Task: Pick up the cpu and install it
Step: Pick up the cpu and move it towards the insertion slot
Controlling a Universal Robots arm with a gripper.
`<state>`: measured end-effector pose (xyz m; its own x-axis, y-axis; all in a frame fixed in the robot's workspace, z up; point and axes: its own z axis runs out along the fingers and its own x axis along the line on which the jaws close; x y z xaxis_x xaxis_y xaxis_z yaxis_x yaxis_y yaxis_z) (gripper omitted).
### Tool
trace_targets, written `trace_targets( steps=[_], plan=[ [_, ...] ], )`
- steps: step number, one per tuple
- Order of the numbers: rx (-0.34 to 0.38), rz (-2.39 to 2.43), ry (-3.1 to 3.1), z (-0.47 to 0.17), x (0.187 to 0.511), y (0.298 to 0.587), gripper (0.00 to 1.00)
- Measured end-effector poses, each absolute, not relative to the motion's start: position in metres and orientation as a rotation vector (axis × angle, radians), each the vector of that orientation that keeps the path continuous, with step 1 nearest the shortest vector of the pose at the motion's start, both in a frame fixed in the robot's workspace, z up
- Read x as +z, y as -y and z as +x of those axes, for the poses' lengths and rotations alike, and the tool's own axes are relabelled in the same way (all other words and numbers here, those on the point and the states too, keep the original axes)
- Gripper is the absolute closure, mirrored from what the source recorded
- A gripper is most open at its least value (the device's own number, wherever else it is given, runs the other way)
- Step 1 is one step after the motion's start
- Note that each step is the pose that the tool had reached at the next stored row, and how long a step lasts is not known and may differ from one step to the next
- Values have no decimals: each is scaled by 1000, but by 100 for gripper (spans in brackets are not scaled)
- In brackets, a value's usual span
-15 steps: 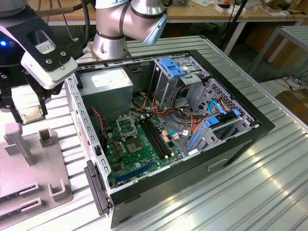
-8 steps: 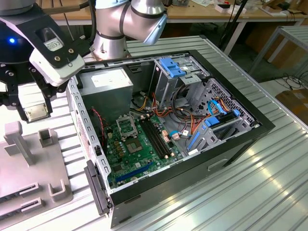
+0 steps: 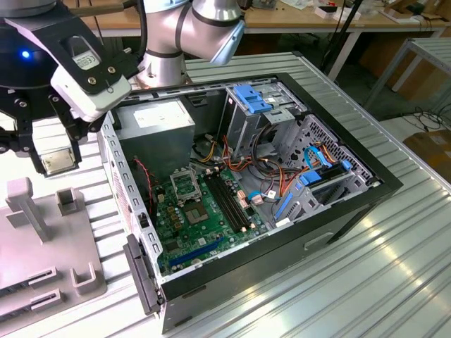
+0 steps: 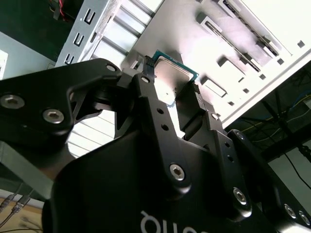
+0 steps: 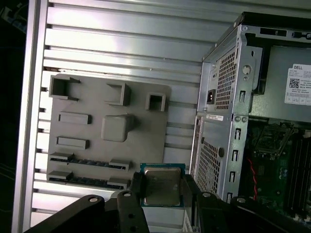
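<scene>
My gripper (image 3: 56,156) hangs above the table at the exterior view's left, outside the open computer case. It is shut on the cpu (image 3: 59,163), a small square chip with a silvery metal top and a green edge. Both wrist views show the cpu (image 5: 162,183) (image 4: 176,72) pinched by two opposite edges between the black fingers (image 5: 137,188), lifted off the grey fixture plate (image 5: 109,131). The dark metal-framed socket (image 3: 184,184) sits on the green motherboard (image 3: 204,222) inside the case, well to the exterior view's right of the gripper.
The case's metal side wall (image 3: 121,184) stands between the gripper and the motherboard. Long black memory slots (image 3: 229,201), a grey power supply (image 3: 156,127), drive cages (image 3: 257,113) and loose cables fill the case. The fixture plate (image 3: 42,243) carries raised blocks.
</scene>
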<state>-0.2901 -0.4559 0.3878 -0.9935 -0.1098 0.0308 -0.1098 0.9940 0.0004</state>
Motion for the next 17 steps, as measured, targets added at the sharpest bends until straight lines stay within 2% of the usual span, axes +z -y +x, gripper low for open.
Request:
trace_targets(
  steps=[17],
  plan=[
    [2,171,3101,-261,388,456,56]
  ],
)
